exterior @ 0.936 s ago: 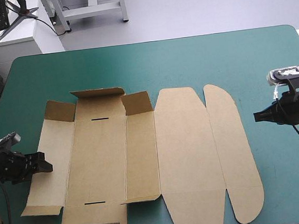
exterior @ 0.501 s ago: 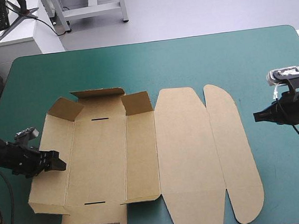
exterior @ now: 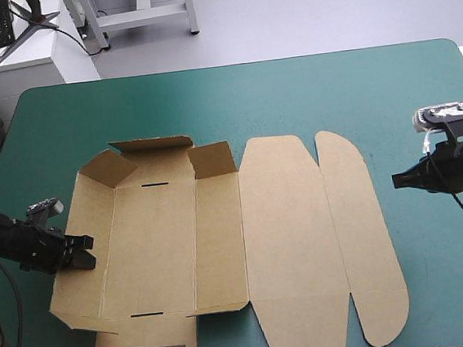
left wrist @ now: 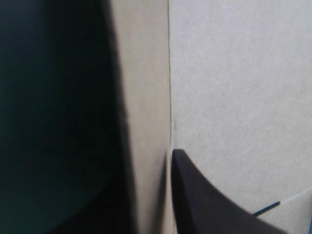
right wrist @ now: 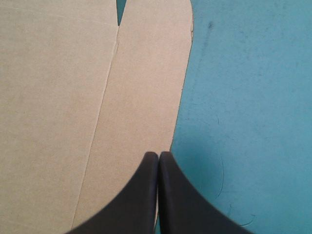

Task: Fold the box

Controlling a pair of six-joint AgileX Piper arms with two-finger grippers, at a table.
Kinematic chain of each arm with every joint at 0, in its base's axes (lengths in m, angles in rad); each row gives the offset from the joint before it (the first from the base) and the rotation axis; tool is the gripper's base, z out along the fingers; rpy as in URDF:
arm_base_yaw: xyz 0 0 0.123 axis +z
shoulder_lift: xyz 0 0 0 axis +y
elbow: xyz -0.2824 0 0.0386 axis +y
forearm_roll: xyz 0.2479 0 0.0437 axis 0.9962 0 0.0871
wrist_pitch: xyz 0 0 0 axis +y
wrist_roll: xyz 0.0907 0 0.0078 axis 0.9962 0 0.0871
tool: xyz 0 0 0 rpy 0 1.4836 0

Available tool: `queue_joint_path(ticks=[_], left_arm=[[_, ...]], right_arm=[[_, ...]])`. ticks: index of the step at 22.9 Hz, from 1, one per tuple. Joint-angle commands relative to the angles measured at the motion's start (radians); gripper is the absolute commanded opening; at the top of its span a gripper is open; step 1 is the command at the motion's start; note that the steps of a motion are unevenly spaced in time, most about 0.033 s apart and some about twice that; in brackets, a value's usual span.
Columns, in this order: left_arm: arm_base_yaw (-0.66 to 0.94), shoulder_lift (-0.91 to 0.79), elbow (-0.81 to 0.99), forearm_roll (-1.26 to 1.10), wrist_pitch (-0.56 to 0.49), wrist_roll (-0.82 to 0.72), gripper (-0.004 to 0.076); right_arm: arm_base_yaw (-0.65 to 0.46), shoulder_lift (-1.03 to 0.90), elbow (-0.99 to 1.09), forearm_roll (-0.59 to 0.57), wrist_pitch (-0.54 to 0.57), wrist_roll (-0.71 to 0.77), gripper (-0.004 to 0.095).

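The left hand [exterior: 81, 252] pinches the raised left wall of the box [exterior: 286, 234]. The right hand [exterior: 398, 180] is closed tight and empty, over the bench [exterior: 289, 94] near its right edge.

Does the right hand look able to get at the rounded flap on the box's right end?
Probably yes: the right hand sits shut over bare teal-green cover beside the rounded flap, with nothing lying between them.
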Motion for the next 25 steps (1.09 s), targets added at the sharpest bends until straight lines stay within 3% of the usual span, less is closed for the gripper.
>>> queue_joint_path(ticks=[1,9,14,18,25], left_arm=[[-0.006,-0.036,-0.018,-0.029,0.09,-0.035,-0.0005],[-0.009,-0.034,-0.02,-0.032,0.035,-0.033,-0.001],[-0.098,-0.034,-0.131,0.027,0.002,0.044,-0.001],[-0.288,-0.034,-0.326,0.102,-0.125,0.175,-0.001],[-0.594,-0.026,-0.5,0.406,-0.409,0.203,-0.0009]], right_arm=[[-0.005,-0.012,-0.027,0.033,-0.032,-0.01,-0.002],[-0.005,-0.012,-0.027,0.035,-0.032,-0.014,-0.002],[-0.005,-0.012,-0.027,0.035,-0.032,-0.014,-0.002],[-0.005,-0.012,-0.027,0.035,-0.032,-0.014,-0.002],[-0.005,-0.012,-0.027,0.037,-0.029,-0.008,-0.002]])
